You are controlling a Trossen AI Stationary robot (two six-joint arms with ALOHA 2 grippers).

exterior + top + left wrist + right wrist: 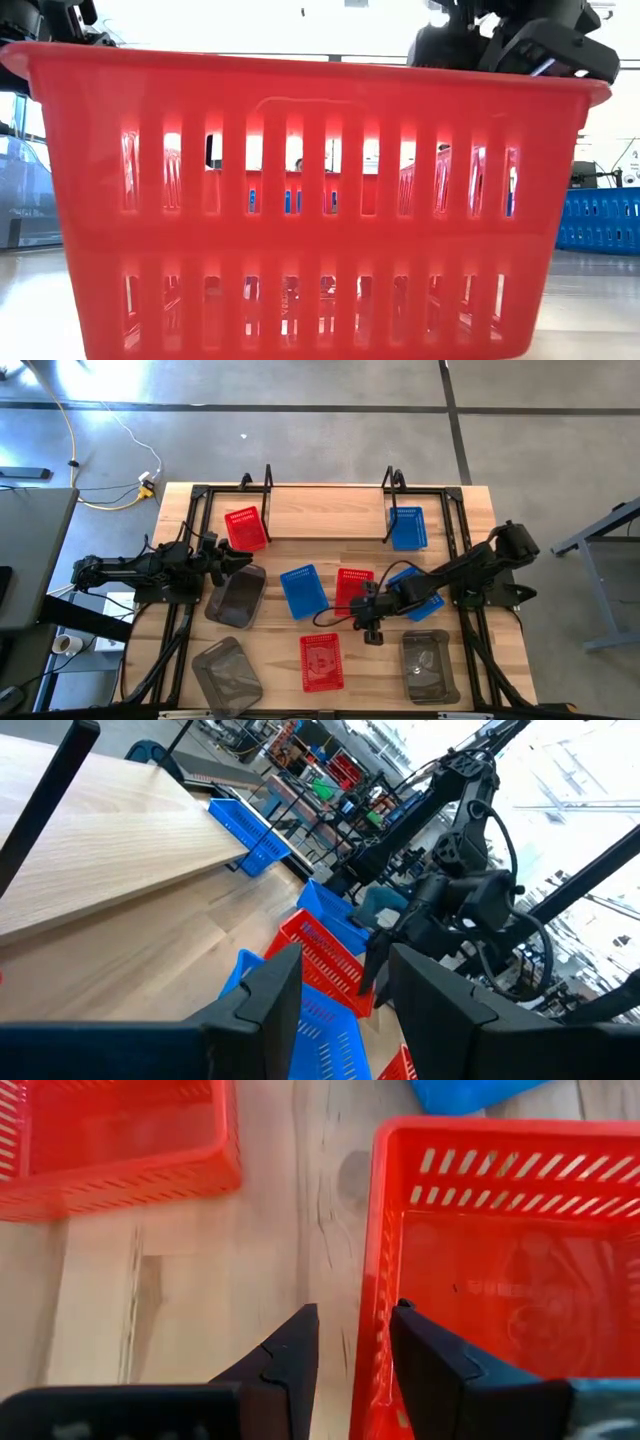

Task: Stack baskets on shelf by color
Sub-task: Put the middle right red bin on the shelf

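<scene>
The shelf [268, 482] stands along the table's far side, with one red basket [246, 528] at its left end and one blue basket [408, 527] at its right end. In the table's middle lie a blue basket [303, 590], a red basket [352, 588] and another blue basket [418, 592] partly under the right arm. My right gripper [352, 1342] is open, astride the middle red basket's near short wall [368, 1310]. My left gripper [345, 1005] is open, held over a grey basket [237, 596] at the left. My right gripper comes slanting down from the table's right at the middle red basket's near short wall [366, 1350]. One finger [425, 1355] is inside the basket and one outside. I cannot tell whether either finger touches the wall. The basket rests flat on the table.
A third red basket [321, 660] sits near the table's near edge and fills the low view [300, 200]. Two more grey baskets lie at the near left [225, 672] and the near right [428, 665]. Bare wood shows on the shelf between its two baskets.
</scene>
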